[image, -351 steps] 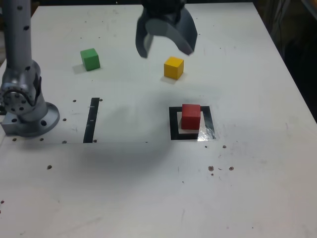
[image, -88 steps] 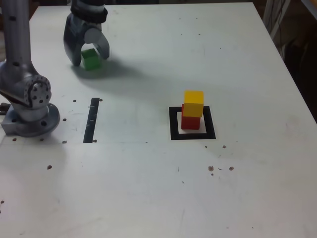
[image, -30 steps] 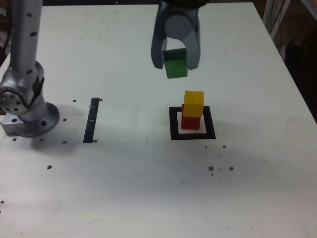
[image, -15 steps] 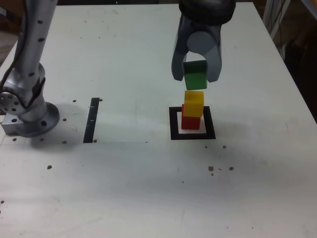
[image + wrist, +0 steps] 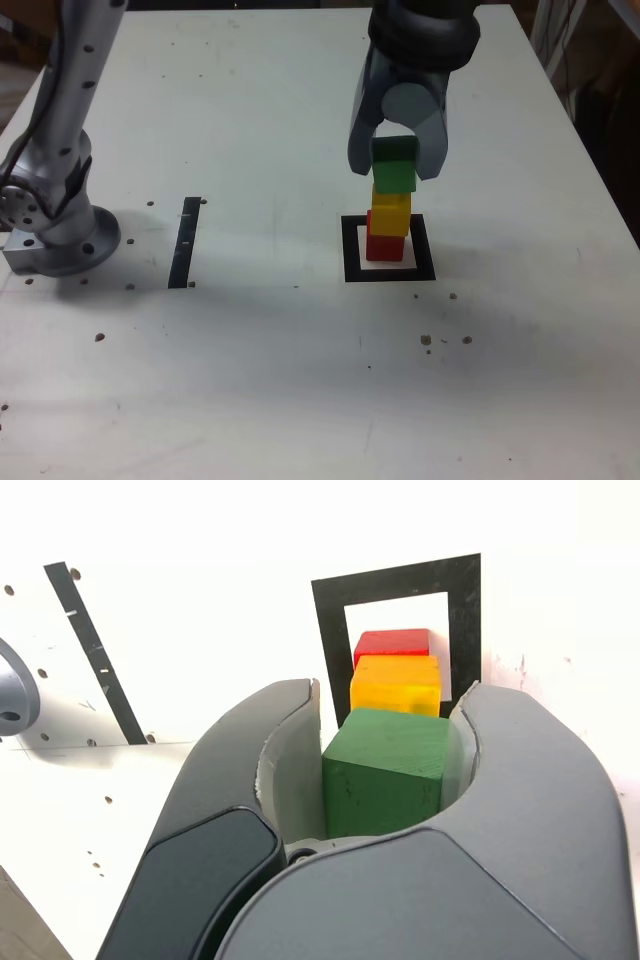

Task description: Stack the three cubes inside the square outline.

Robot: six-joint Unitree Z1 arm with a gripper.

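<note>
Three cubes point(image 5: 385, 785), one square outline point(image 5: 353, 265), one strip point(image 5: 184, 243).

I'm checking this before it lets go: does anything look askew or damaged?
One oddity: in the wrist view, the hand's grey finger pads look ragged along the edge, perhaps worn. The green cube between them shows no obvious damage.

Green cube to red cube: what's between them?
The yellow cube: in the exterior view it shows between the green cube, held in the gripper, and the red cube below.
</note>
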